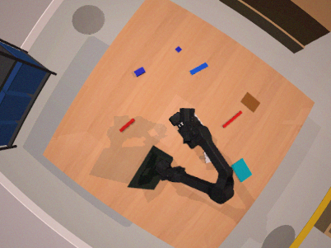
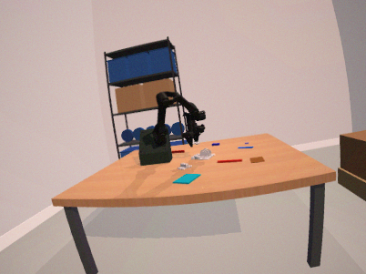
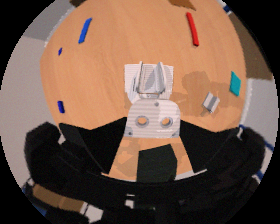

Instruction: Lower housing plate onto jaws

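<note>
The housing plate [image 3: 153, 131] is a pale ribbed plate with two round holes, between the black fingers of my gripper [image 3: 151, 120] [image 2: 191, 143]. The gripper is shut on its sides and holds it above the table. Just beyond its far edge in the wrist view stands the white base [image 3: 128, 70] [image 2: 207, 157] with two upright jaws [image 3: 141, 77] [image 3: 160, 76] side by side. The plate overlaps the near part of the base in that view, so the stubs are hidden. In the exterior view the plate is mostly hidden by the fingers, which are above the base. In the top view the arm covers most of the base.
A small grey-white part [image 3: 211, 102] [image 2: 184, 167] lies to the right of the base in the wrist view. A teal plate [image 1: 241, 170], red bars [image 1: 232, 119] [image 1: 127, 125], a brown plate [image 1: 250, 102], and blue pieces [image 1: 198, 68] [image 1: 140, 72] [image 1: 178, 49] lie around the table.
</note>
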Action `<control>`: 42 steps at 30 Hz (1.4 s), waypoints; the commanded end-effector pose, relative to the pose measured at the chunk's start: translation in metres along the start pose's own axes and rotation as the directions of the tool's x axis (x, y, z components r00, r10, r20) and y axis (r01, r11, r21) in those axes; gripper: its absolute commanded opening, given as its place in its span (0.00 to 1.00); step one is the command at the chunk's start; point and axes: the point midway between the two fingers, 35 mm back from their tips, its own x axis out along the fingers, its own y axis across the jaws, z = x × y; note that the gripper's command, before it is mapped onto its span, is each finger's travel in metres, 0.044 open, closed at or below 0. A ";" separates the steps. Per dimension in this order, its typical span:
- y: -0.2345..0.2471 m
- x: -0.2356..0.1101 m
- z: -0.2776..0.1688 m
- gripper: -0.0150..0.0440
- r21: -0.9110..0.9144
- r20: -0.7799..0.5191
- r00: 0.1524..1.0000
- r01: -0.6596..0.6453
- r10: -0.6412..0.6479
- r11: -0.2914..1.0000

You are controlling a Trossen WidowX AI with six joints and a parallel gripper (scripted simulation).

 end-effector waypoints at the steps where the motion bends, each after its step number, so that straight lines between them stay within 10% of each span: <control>1: 0.001 0.000 0.000 0.85 0.004 -0.002 1.000 -0.003 0.003 1.000; 42: 0.004 0.037 0.001 0.85 0.005 -0.002 1.000 -0.007 0.007 1.000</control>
